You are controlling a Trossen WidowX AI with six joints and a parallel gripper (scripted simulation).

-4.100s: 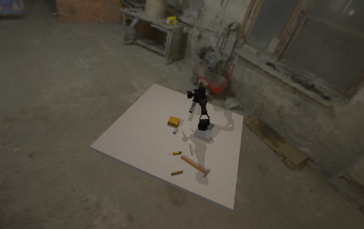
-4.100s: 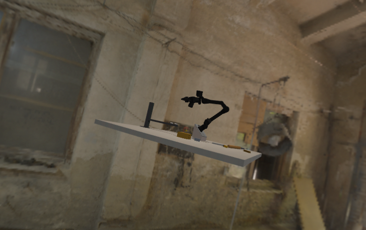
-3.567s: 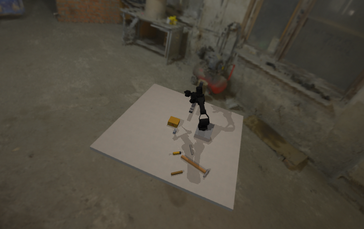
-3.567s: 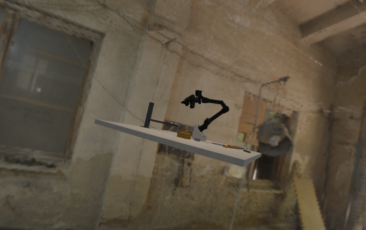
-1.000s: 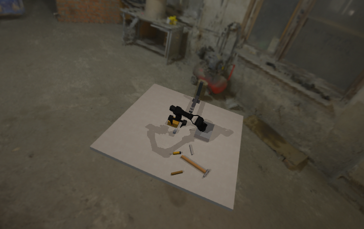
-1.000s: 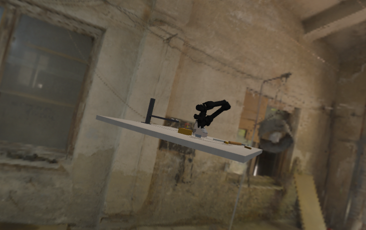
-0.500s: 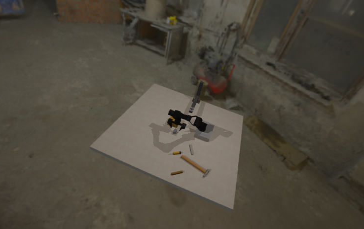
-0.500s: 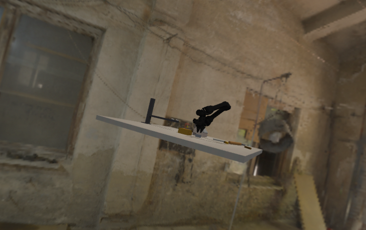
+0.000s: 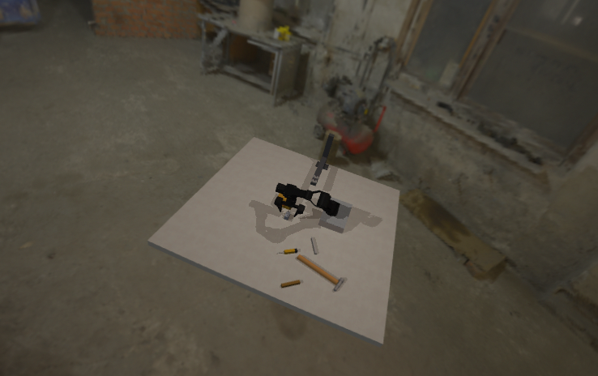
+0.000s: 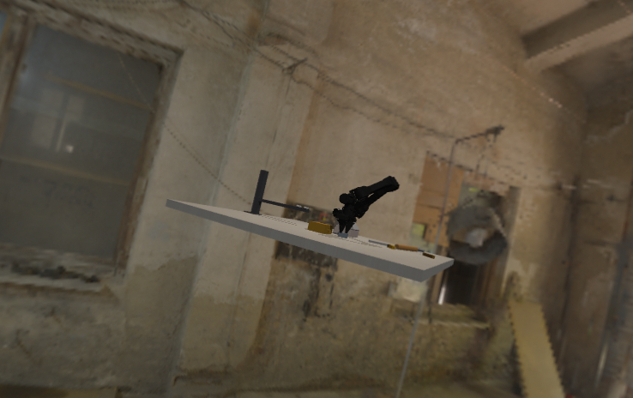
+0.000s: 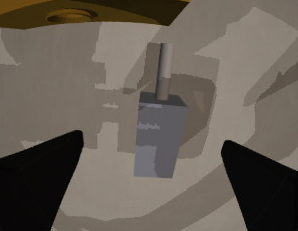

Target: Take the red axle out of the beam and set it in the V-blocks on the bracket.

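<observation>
Bare, stained concrete floor (image 9: 82,139) and rough plastered walls (image 10: 368,93) around a pale tabletop (image 9: 226,186) (image 10: 210,214). Black arm (image 9: 299,191) (image 10: 370,189) bent low over the work; gripper (image 9: 288,212) (image 10: 342,232) (image 11: 156,143) wide open, nothing in its grasp. Wrist view: fingers stand to either side of a small grey block (image 9: 286,215) (image 10: 342,235) (image 11: 160,139), apart from it; a slim metal pin (image 11: 165,64) juts from one end. Orange block (image 9: 284,200) (image 10: 320,227) (image 11: 95,10) just beyond the pin's tip, round hole in the side facing it. Red axle: cannot make it out in any view, so its seating is unconfirmed. Toward the far edge, dark upright post (image 9: 327,147) (image 10: 259,192) with a level bar (image 9: 318,173) (image 10: 280,203), small pale fittings (image 9: 314,179) (image 10: 302,208) at its free end, well apart from the gripper. Hammer (image 9: 318,269) (image 10: 406,247) lies on the near side, yellow-handled tool (image 9: 290,251) (image 10: 391,246) near its handle end.
</observation>
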